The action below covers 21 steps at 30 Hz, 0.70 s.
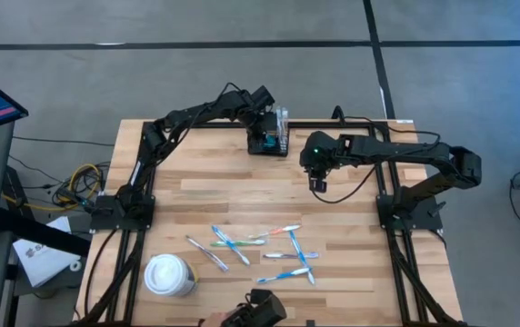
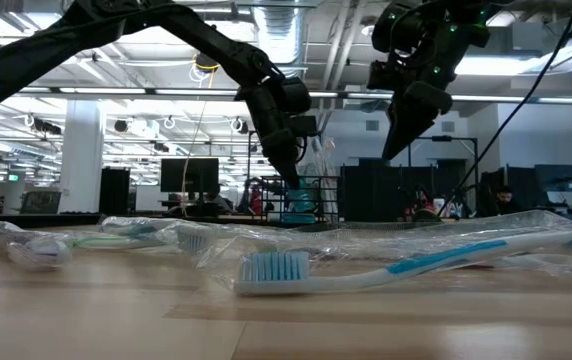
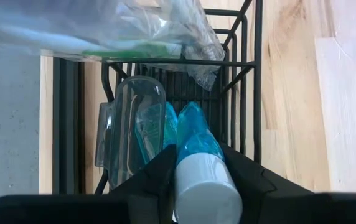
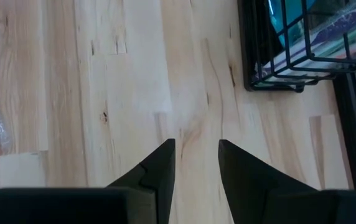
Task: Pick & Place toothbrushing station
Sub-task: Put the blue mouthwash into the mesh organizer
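Note:
The black wire-mesh organiser (image 1: 272,138) stands at the table's far edge, also in the low view (image 2: 314,205). It holds wrapped toothbrushes (image 3: 134,37), a clear plastic piece (image 3: 131,124) and a blue bottle with a white cap (image 3: 196,143). My left gripper (image 1: 262,138) reaches down into it and is shut on the bottle. My right gripper (image 4: 196,155) is open and empty, hanging above bare wood just right of the organiser (image 4: 302,50). My left gripper pinches the blue bottle at its white cap end (image 3: 206,186) between its two fingers (image 3: 156,177), coming from above and pointing down. The bottle stands cap up with its blue body (image 3: 193,134) inside the organiser's compartment. Whether its bottom rests on the organiser's floor is hidden.
Several wrapped toothbrushes (image 1: 255,247) lie spread over the table's near middle; one lies right before the low camera (image 2: 406,265). A white lidded paper cup (image 1: 169,275) stands near the front left. The low camera's mount (image 1: 255,311) sits at the front edge.

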### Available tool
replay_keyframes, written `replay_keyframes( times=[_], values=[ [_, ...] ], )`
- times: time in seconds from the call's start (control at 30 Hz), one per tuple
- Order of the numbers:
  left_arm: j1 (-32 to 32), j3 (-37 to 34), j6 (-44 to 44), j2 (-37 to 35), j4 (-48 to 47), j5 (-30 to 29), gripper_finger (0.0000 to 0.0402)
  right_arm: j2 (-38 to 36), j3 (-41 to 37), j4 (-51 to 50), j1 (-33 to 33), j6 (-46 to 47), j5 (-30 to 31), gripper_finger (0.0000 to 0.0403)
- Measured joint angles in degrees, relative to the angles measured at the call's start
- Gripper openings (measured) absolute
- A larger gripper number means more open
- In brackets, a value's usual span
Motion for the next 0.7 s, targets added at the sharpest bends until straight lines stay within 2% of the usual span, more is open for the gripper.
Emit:
replay_keyframes(
  times=[0.37,0.7],
  values=[
    [-0.2,0.0,0.0,0.0,0.1,-0.4,0.0100,0.0,0.0,0.3,0.0,0.0,0.0,0.0112],
    [-0.2,0.0,0.0,0.0,0.1,-0.6,0.0118,0.0,0.0,0.3,0.0,0.0,0.0,0.0112]
  ],
)
